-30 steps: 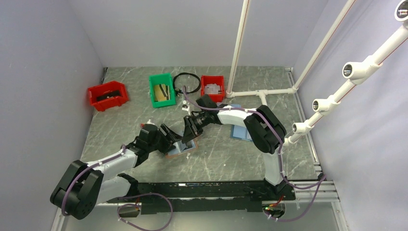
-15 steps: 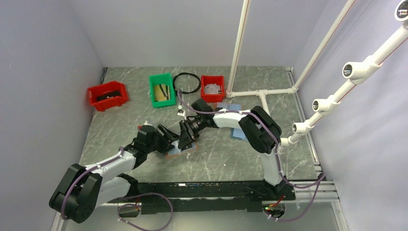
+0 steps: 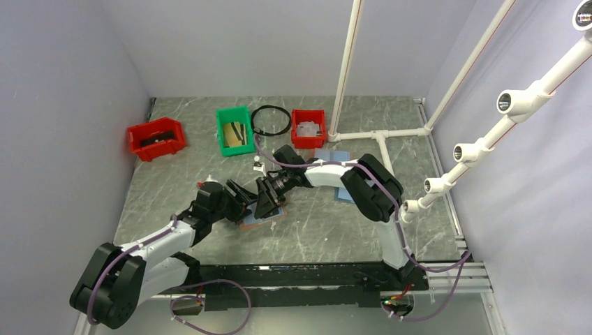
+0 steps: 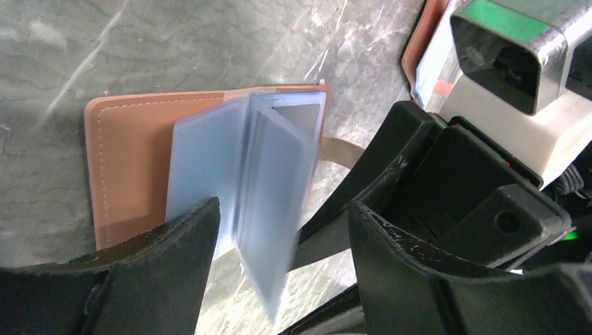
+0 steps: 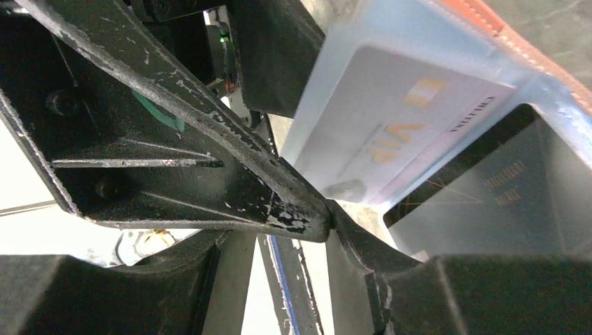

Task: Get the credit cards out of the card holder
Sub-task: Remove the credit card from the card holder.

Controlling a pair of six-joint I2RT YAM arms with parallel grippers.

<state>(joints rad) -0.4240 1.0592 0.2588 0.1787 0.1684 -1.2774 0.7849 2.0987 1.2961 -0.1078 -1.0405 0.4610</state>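
1. Far left on the grey marbled table [image 3: 314, 234] stands one red bin [image 3: 156, 137]. A second red bin [image 3: 308, 128] sits further right along the back, making two.
2. Between the two red bins are one green bin [image 3: 235, 130] and one black ring [image 3: 271, 120]. The ring lies flat just beside the green bin.
3. Two arms meet at the centre over one card holder [image 4: 132, 160]. It lies open on the table with its reddish-brown cover down and its pale blue pocket pages [image 4: 244, 157] fanned upward.
4. The left gripper [image 4: 283, 209] has its jaws spread wide to either side of the raised pages and clamps nothing. One finger [image 4: 160, 272] lies over the lower edge of the cover and the nearest page. Whether it presses on them cannot be told.
5. Two credit cards show in the right wrist view, both sitting in the holder's pockets. They are a pale card [image 5: 391, 132] lettered VIP and, beside it, a dark grey card [image 5: 502, 202].
6. The right gripper [image 5: 276, 237] has its jaws partly apart, with nothing pinched between them. It is low at the pages, and one fingertip [image 5: 342, 223] is close against a finger of the left gripper.
7. Right of centre, pale blue flat pieces [image 3: 336, 154] peek out beside the right arm, too hidden to name. A white pipe frame [image 3: 347, 70] rises at the right.
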